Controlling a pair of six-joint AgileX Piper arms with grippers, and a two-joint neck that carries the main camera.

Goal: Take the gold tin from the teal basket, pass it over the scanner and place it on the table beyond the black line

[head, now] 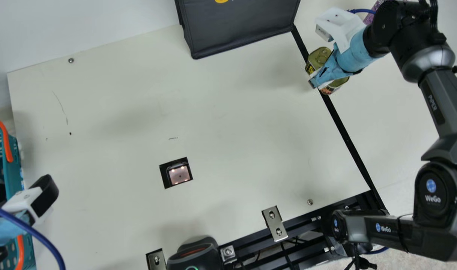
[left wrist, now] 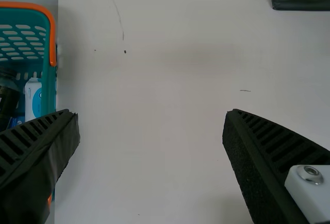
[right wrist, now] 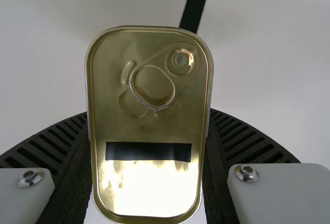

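Note:
In the main view my right gripper (head: pixel 322 77) holds the gold tin (head: pixel 319 56) above the black line (head: pixel 341 122), at the upper right. The right wrist view shows the tin (right wrist: pixel 149 126), its ring-pull lid facing the camera, squeezed between both fingers of my right gripper (right wrist: pixel 149 157). My left gripper (head: pixel 42 197) is beside the teal basket (head: pixel 14 176) at the main view's left edge. Seen from its own wrist, the left gripper (left wrist: pixel 150 116) is open and holds nothing; the basket (left wrist: pixel 49 92) has bottles and boxes inside. The scanner window (head: pixel 179 175) lies in the table.
A black fabric box (head: pixel 239 26) stands at the table's far side. Along the near edge are a black device (head: pixel 194 255), metal brackets (head: pixel 274 223) and a black frame rail (head: pixel 311 221). Bare tabletop (head: pixel 232 112) stretches between the two grippers.

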